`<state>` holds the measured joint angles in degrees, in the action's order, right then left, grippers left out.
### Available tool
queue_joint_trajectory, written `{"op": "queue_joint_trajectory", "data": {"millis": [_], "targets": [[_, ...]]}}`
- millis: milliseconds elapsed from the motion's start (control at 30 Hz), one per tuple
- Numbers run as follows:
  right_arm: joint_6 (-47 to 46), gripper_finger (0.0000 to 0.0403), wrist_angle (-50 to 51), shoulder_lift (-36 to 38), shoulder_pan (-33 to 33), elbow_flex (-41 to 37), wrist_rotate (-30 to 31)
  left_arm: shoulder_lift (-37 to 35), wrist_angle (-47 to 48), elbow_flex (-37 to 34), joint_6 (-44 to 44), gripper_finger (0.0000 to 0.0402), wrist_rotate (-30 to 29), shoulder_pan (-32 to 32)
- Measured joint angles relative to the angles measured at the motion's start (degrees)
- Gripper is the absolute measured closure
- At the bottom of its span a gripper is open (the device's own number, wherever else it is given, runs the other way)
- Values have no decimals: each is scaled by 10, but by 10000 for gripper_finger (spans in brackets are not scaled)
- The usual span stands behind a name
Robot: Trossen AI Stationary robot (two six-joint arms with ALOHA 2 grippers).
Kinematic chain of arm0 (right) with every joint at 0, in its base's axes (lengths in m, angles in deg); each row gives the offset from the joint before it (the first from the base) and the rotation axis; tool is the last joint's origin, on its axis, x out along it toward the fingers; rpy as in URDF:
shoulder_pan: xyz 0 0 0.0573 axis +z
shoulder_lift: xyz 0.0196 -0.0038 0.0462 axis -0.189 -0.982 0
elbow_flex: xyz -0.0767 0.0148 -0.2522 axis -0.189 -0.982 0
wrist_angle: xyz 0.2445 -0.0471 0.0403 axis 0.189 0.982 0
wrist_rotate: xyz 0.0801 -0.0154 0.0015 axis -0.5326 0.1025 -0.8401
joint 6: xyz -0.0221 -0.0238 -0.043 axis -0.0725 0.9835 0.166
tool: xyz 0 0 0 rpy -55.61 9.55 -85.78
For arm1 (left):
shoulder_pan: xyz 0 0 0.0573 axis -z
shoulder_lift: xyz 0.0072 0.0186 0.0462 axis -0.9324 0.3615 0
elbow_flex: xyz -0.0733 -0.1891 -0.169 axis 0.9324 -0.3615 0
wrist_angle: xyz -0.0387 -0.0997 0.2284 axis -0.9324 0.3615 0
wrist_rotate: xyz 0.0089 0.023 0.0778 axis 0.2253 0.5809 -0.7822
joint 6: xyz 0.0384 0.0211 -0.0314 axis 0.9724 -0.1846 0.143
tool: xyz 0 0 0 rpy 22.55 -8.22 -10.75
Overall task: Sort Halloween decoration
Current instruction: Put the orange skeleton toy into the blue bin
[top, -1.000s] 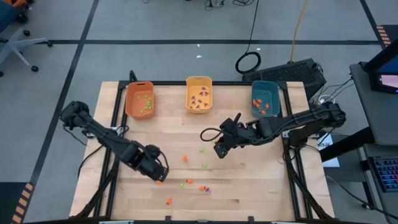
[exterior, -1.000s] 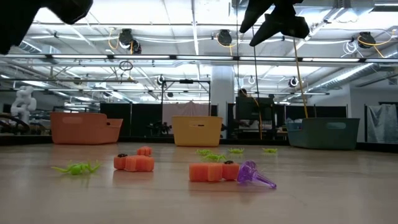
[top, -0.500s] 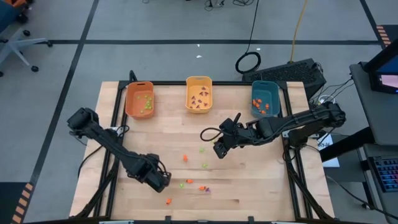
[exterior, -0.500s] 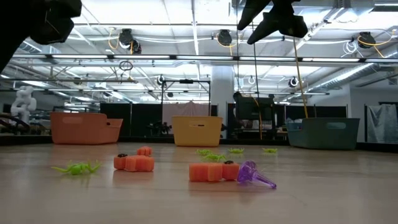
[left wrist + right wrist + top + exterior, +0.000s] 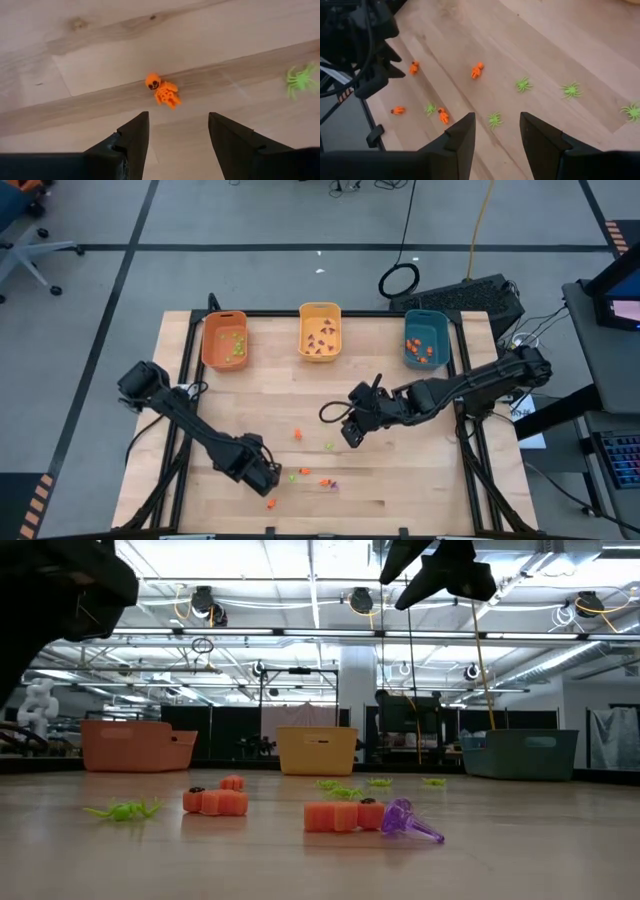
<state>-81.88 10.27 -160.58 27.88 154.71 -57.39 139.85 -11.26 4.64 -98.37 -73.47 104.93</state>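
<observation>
Left end effector (image 5: 266, 481) hung low over the near left part of the wooden table (image 5: 400, 490). Fingers (image 5: 131, 137) stood apart, nothing between them. An orange skeleton figure (image 5: 162, 91) lay on the boards just ahead of the gap, untouched; a green spider (image 5: 300, 78) lay off to one side of it.

Right end effector (image 5: 349, 434) hovered near the table's middle, raised clear of the surface. Its fingers (image 5: 462, 136) were parted too and held nothing. Below and beyond it lay scattered green spiders (image 5: 523, 84) and small orange figures (image 5: 477, 70).

The remaining loose trinkets sat in the near middle of the table: orange pieces (image 5: 343, 815), a purple one (image 5: 407, 821) touching them on the right, another orange cluster (image 5: 216, 800) to the left, green spiders (image 5: 124, 809) around them.

Along the far edge stood three bins. The orange bin (image 5: 224, 340) on the left held green pieces. The yellow bin (image 5: 320, 331) in the middle held dark, purplish ones. The teal bin (image 5: 426, 338) on the right held orange ones.
</observation>
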Motion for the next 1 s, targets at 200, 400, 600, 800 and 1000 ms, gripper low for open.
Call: {"op": "queue_joint_trajectory", "data": {"millis": [200,400,600,800,1000], "targets": [[1,261,-2,-2,4,0,0,16,3,0,-1,203,0,1],[5,261,-2,-2,4,0,0,33,2,0,-1,203,-1,1],[25,261,-2,-2,4,0,1,54,-7,0,0,203,-3,2],[35,261,-2,-2,4,0,3,55,-15,0,7,212,-37,2],[48,261,-2,-2,2,0,5,55,-36,0,49,259,-49,1]]}}
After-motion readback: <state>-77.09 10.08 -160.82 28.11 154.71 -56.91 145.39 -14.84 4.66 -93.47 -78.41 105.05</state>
